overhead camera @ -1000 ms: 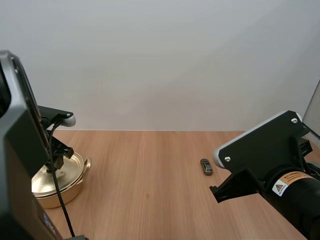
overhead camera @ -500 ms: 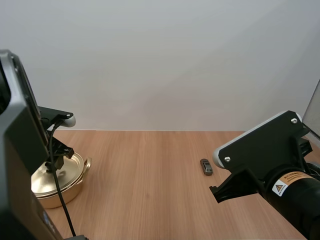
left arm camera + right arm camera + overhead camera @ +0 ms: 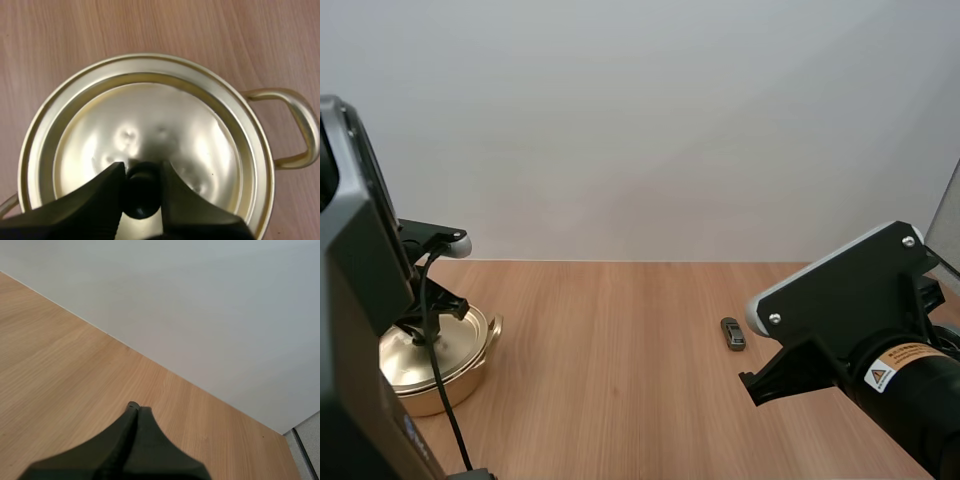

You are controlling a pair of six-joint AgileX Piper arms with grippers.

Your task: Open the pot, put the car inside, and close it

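Nearest, lower right of the high view: the right arm (image 3: 860, 330) is bulking large over the table's front right corner. Its right gripper (image 3: 133, 407) is lying clenched on nothing, fingers together as one dark wedge above bare wood. Left edge: the left arm (image 3: 355, 260) is sitting slightly lower than a second ago, having eased down over the pot (image 3: 445, 375). The left gripper (image 3: 141, 172) is grasping the black knob (image 3: 140, 200) of the lid (image 3: 150, 125), one finger pressing on each side. The lid is resting seated in the pot's rim, and the pot is keeping about the same place as before. One looped handle (image 3: 297, 125) is jutting out over the wood. Right of centre: the car (image 3: 733, 333), small and dark, is lying on the table (image 3: 620, 390) just beside the right arm's housing, well apart from the pot, its spot unchanged. Between pot and car a broad stretch of wood is lying open. Farthest: the table's back edge is meeting the pale wall (image 3: 640, 120). The pot is standing near the frame's left edge.
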